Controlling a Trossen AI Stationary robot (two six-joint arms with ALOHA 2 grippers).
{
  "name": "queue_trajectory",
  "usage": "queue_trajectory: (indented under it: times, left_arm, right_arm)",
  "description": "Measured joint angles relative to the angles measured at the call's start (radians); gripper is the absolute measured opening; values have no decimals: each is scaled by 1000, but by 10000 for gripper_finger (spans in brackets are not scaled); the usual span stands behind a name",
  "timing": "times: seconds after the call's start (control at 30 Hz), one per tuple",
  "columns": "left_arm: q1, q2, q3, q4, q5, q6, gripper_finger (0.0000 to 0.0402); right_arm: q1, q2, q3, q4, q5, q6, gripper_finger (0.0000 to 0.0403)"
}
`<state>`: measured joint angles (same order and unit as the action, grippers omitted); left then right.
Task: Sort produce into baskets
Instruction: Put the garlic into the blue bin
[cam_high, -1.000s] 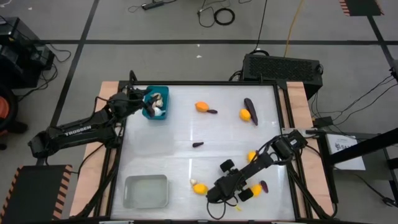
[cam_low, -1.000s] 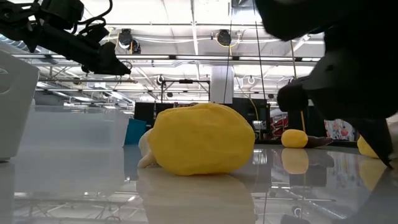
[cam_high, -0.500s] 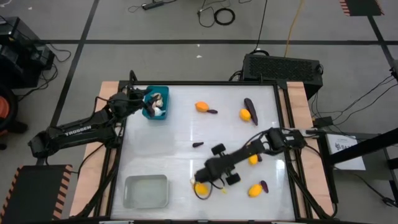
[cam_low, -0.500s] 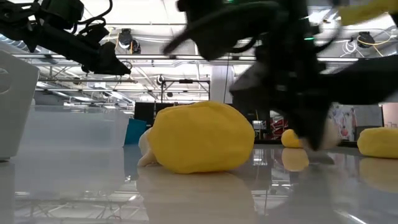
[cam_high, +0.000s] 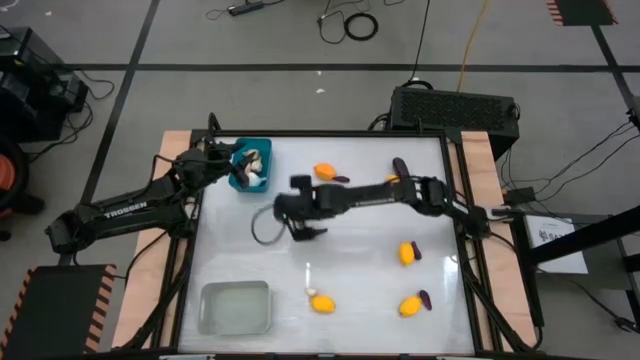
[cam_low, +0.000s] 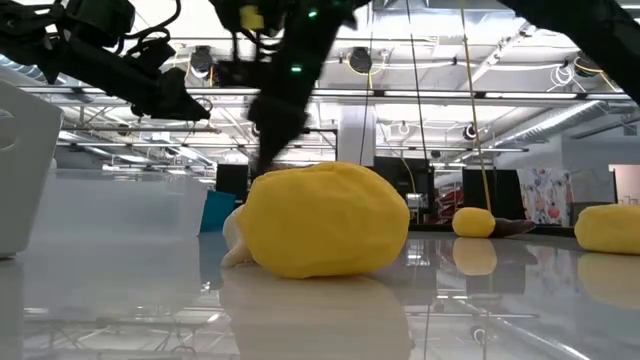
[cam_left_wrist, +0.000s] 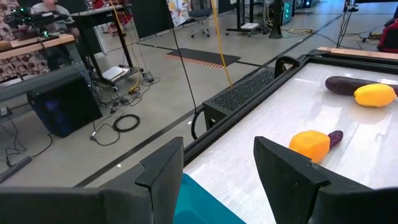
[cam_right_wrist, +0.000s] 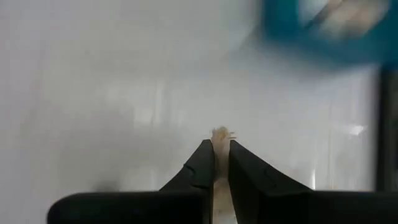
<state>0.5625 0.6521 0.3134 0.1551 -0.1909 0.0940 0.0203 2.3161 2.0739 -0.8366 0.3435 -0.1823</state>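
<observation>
Right arm is sweeping from the table's near-right corner across toward the far left since the earlier frame; right gripper (cam_high: 293, 207) is now hovering mid-table, right of the solid teal plastic bin (cam_high: 262, 149), fingers pinching a small whitish-beige garlic-like piece (cam_right_wrist: 219, 134). Glossy white table (cam_high: 350, 260) is carrying the pale translucent grey-white bin (cam_high: 236, 307) at the near-left corner. Left gripper (cam_high: 233, 166) is sitting over the teal bin, jaws parted with nothing between them. Slim dark purple eggplant (cam_high: 402, 173) is lying far right, touching an orange-yellow lemon-shaped fruit (cam_high: 394, 184). Other lemons are lying scattered; one (cam_high: 322, 304) is sitting near front centre.
</observation>
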Motion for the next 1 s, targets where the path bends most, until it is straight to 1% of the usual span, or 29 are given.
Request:
queue_trajectory:
  times: [0.1,0.17,0.3,0.37,0.4,0.47,0.6,0.73,0.83,1.0]
  left_arm:
    - [0,0,0,0,-1,7,203]
    - [0,0,0,-2,-34,21,203]
    - [0,0,0,-23,-214,20,203]
    - [0,0,0,-35,-310,20,203]
    - [1,2,0,-40,-342,20,203]
    - [1,3,-1,-45,-400,23,203]
    - [9,7,-1,-44,-424,24,203]
    - [23,12,-1,-41,-427,25,203]
    - [35,15,-1,-38,-425,26,203]
    - [53,30,-1,-39,-419,26,203]
  right_arm:
    - [-43,0,0,210,-12,-43,25]
    - [-73,7,0,339,-54,-49,25]
    - [-145,35,-2,537,-185,-15,25]
    - [-178,58,-4,608,-207,18,25]
    - [-193,73,-4,674,-212,42,25]
    - [-220,97,-4,749,-214,107,25]
    - [-261,157,-3,914,-219,241,27]
    - [-279,209,-4,1020,-219,349,38]
    - [-279,233,-4,1060,-220,364,47]
    - [-275,239,-4,1077,-219,319,73]
